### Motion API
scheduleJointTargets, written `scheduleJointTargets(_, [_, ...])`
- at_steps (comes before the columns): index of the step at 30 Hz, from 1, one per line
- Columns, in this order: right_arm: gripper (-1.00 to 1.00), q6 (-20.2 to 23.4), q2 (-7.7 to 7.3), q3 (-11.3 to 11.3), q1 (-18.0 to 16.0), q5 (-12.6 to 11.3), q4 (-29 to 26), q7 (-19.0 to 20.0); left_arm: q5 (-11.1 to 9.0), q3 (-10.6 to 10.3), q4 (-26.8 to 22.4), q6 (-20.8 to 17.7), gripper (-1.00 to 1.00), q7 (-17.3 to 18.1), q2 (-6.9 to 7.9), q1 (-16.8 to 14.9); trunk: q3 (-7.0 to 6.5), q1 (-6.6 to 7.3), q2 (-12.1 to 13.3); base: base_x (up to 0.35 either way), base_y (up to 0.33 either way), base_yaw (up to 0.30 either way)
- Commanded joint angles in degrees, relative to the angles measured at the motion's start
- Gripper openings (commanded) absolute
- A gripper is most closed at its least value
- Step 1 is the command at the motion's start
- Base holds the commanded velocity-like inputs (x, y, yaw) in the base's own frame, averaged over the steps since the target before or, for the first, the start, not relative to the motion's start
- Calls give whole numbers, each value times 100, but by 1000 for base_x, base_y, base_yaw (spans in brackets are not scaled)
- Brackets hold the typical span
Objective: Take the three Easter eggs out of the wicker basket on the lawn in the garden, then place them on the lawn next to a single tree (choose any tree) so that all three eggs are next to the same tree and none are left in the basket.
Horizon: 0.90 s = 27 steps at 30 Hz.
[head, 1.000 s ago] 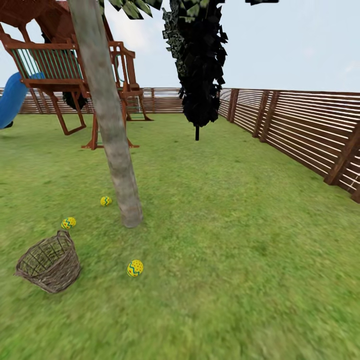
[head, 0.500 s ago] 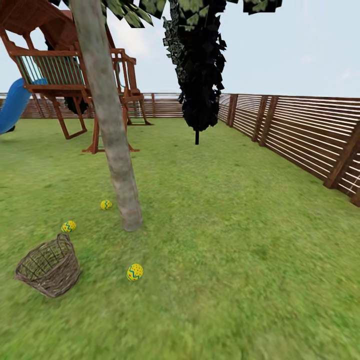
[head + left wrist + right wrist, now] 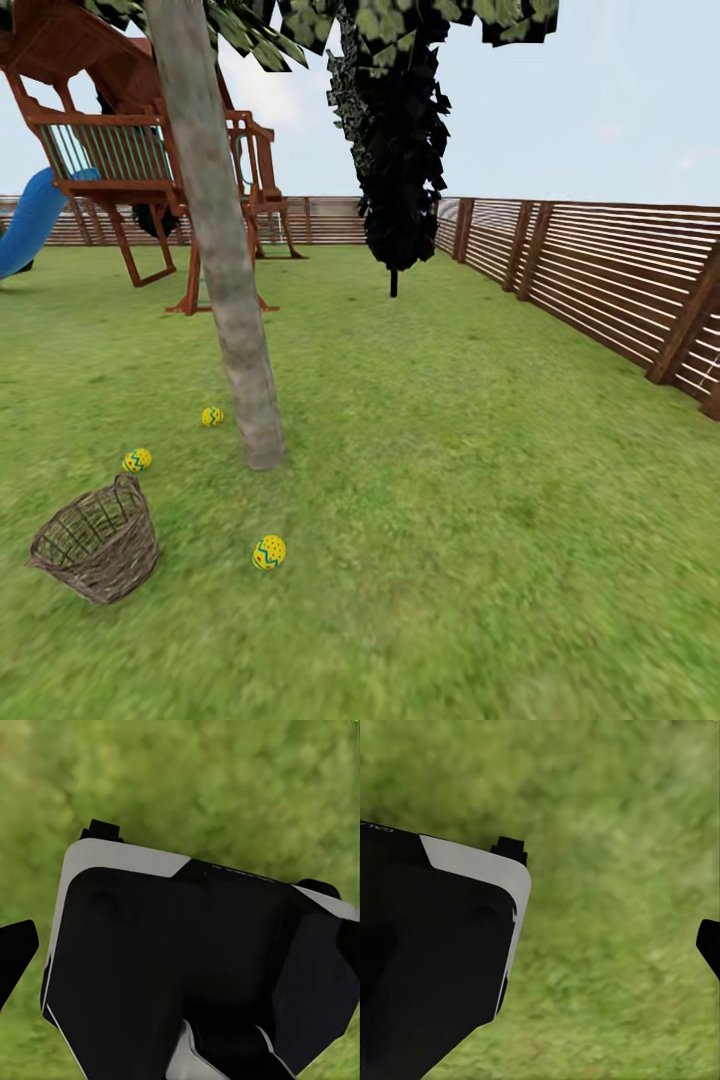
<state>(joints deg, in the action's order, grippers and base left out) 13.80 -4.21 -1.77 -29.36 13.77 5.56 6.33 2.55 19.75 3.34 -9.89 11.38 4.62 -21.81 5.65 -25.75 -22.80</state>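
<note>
Head view has tilted slightly upward; nothing on the grass moved. Three yellow zigzag-banded eggs (image 3: 269,552) (image 3: 137,460) (image 3: 212,416) lie around the grey-brown trunk (image 3: 240,340), outside the tipped brown wicker basket (image 3: 97,545). Looks finished. Gripper states: cannot tell.

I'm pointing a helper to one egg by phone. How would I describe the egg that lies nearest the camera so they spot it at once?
Start at the grey-brown tree trunk in front of the wooden playset. Look on the lawn to the tipped wicker basket nearer the camera. The nearest egg lies alone on the grass beside the basket, on the fence side, while the other two eggs lie beyond it.
</note>
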Motion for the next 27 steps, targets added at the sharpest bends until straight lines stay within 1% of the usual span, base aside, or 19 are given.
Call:
scheduleJointTargets(1, [100, 9, -1, -17, -8, 38, 7, 27, 26, 47, 10, -13, 100, 13, 4, -8, 2, -4, -12, 0, 0, 0])
scheduleJointTargets(18, [100, 9, -1, -17, -1, 38, 7, 27, 26, 47, 10, -15, 100, 13, 4, -8, -160, -4, -12, 0, 0, 0])
scheduleJointTargets(24, [100, 48, -33, -12, 0, 36, 7, 31, 26, 47, 17, -60, 100, 22, 12, -8, -217, -4, -12, 0, 0, 0])
scheduleJointTargets(27, [100, 62, -69, -9, 1, 17, 5, 28, 23, 54, 12, -70, 100, 15, 51, -8, -246, -4, -12, 0, 0, 0])
